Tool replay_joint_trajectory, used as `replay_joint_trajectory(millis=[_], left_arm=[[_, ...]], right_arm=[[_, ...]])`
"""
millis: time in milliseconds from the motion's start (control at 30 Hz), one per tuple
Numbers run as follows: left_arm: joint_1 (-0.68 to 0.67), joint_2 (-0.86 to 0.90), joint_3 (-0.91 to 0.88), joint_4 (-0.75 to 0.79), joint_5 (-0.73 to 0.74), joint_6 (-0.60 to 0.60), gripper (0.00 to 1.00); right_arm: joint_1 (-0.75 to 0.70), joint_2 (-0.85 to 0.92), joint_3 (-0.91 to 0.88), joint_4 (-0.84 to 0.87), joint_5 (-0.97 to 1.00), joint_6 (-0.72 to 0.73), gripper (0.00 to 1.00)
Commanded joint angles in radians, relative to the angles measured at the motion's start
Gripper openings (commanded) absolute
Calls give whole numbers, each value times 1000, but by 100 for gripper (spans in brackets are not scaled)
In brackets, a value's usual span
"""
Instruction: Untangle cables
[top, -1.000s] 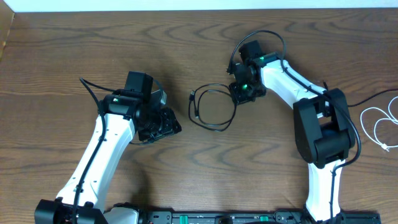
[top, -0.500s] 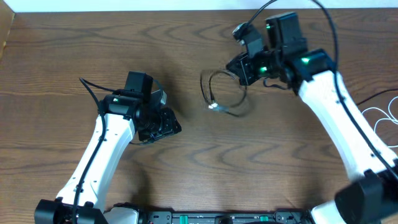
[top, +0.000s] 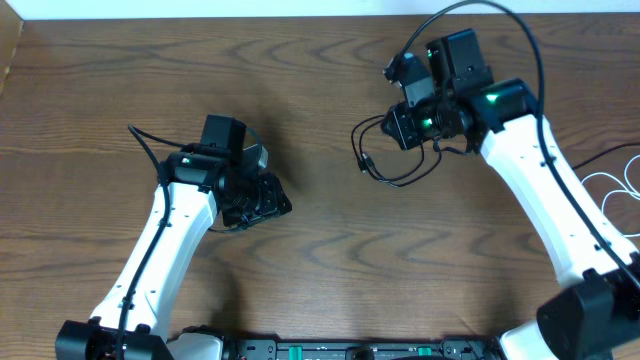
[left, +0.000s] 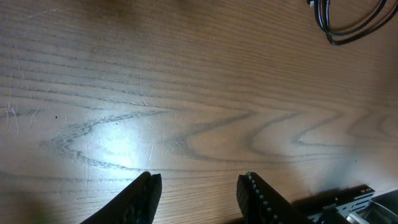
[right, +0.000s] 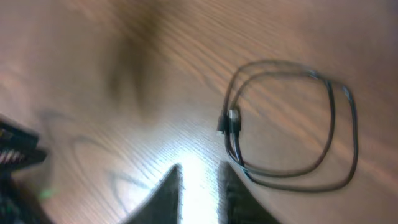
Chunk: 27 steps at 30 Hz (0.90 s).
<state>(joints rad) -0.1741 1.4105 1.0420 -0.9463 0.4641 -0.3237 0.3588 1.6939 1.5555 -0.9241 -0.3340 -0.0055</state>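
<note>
Nearest, the left gripper (left: 199, 183) is held low over the bare table (top: 90, 120), with its jaws parted and nothing between them. It is well apart from both cables. About level with it, at the right edge, the white cable (top: 612, 195) is seen in thin loose loops. Part of it is cut off by the frame and part is hidden behind the right arm.

Farther up the table, and well apart from the white one, lies the black cable (right: 234, 140). No crossing of the two cords is seen anywhere, so their separation is judged to be done or nearly so. What may be left is the black cable's own coil. It is wound in two turns of a rounded loop, flat on the wood as far as can be told. The strands run side by side, and a small plug (right: 229, 119) is tucked against the bundle on one side. The wrist view is blurred, so it cannot be told whether those turns are knotted or merely lie together. The white cable's loops are too small to be judged.

Farthest, the right gripper (right: 200, 173) is lifted well above the black coil. Its jaws are narrowly parted and nothing is gripped. In the wrist view the cord is seen clear of the fingers.
</note>
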Motion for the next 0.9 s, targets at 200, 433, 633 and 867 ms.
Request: replay_joint_trajectory(millis=[200,433,633,867], left_arm=[[-2,2,-6,-2,-13,13,45],[-2,2,-6,-3,-13,13,45],[-2,2,-6,-3,-13,13,45],[-2,2,-6,-3,-13,13,45]], right_arm=[[28,175,-1,-40,89,6,40],[68,320,-1,-11,89,-90,42],[99,422,-1,-3,127,-90,43],[126,492,-1,-4,239,-89,42]])
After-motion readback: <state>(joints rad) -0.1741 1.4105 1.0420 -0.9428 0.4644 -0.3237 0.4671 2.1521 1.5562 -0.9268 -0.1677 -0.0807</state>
